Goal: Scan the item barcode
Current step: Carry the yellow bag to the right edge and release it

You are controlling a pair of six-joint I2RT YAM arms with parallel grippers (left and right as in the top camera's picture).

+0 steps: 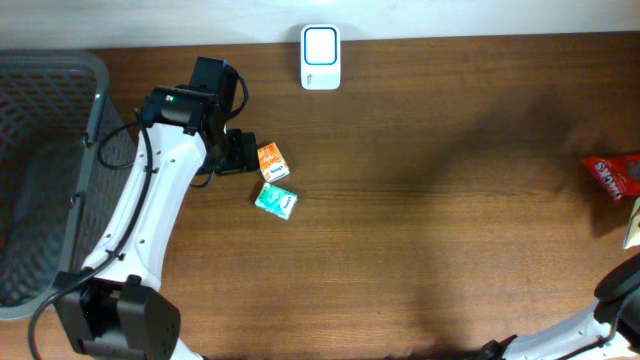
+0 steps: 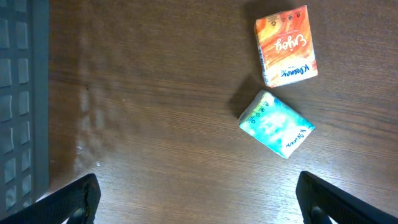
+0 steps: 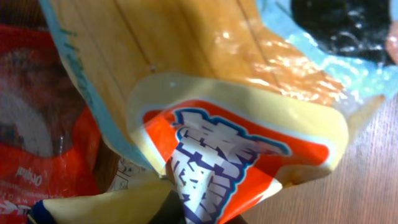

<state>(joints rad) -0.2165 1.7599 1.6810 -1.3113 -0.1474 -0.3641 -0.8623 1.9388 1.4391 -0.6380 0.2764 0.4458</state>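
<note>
Left claw [image 2: 198, 202] hangs with its jaws wide apart above the tabletop [image 2: 161, 112], and we judge the small orange pack [image 2: 286, 45], lying flat just beside the teal pack [image 2: 277, 124], light, soft and slick-wrapped, best pinched across its narrow sides.

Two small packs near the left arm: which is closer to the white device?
The orange pack; the teal pack lies farther from the white device.

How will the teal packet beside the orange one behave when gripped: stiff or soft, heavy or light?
The teal packet looks like a soft film-wrapped pack, so it probably dents when squeezed. It seems thin and likely light. Lying flat, it should not roll.
</note>
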